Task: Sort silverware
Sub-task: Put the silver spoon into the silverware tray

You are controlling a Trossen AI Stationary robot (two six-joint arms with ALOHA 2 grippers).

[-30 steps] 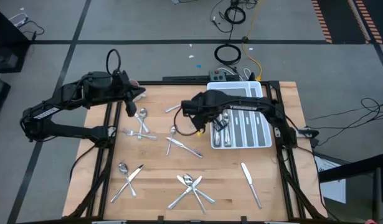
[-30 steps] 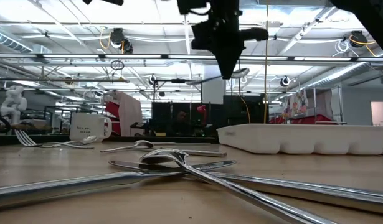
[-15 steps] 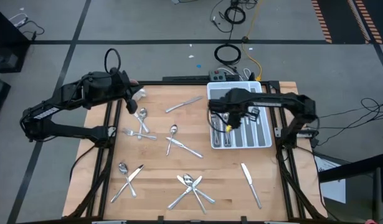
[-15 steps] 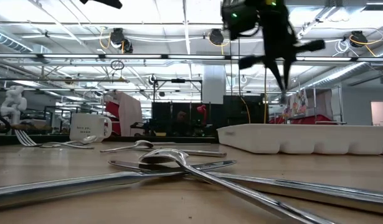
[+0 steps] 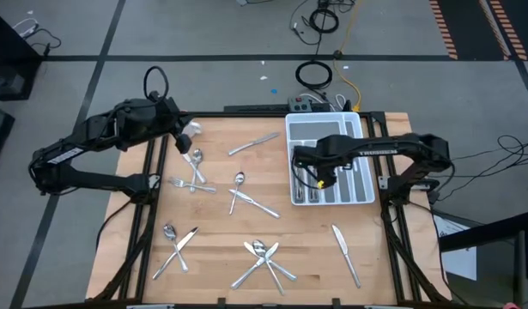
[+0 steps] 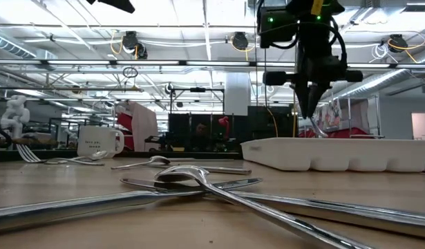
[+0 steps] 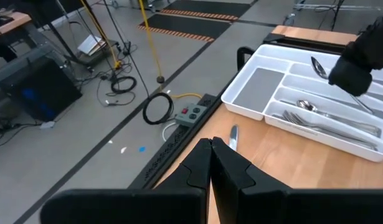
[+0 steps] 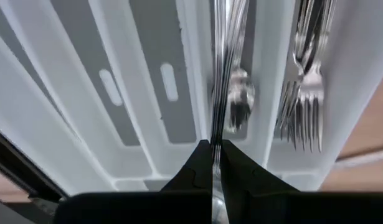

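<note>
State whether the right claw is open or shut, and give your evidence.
Shut. In the right wrist view the right claw pinches a thin piece of silverware between its fingertips, above the white tray.

glossy metal silverware (image 5: 262, 254), wood table (image 5: 221, 219) (seemingly matt)

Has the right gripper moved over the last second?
Yes. The right gripper, shut on a spoon, moved from over the bare table to above the white tray.
</note>
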